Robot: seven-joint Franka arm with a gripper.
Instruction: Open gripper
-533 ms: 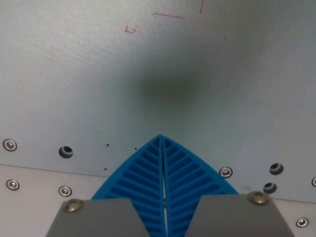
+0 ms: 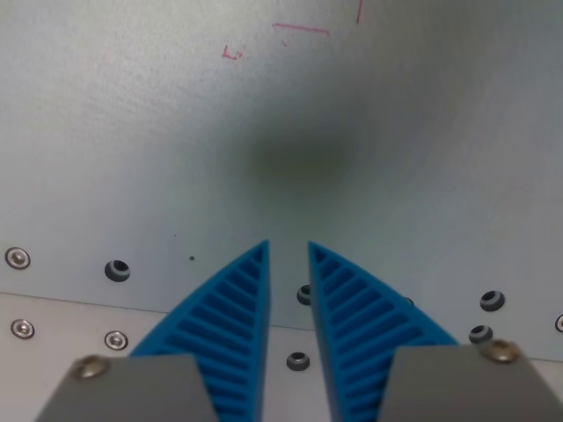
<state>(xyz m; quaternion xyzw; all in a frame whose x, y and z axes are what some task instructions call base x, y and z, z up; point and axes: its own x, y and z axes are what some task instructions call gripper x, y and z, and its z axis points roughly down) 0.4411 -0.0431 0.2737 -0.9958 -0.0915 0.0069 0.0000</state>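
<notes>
**End effector apart over bare worktop**

Pale worktop (image 2: 132,132) fills view; blue ribbed end effector (image 2: 288,249) fingers spread, nothing between them; faint red pen marks (image 2: 299,28) at top, unreadable; screws (image 2: 17,258) and holes along plate seam.

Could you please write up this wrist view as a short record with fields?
claw: open, a gap between the two blue ribbed fingers
held: nothing
surface: pale grey plate, with a dark shadow at its centre
marks: red pen lines near the top edge
hardware: screws and holes along the plate's lower edge
</notes>
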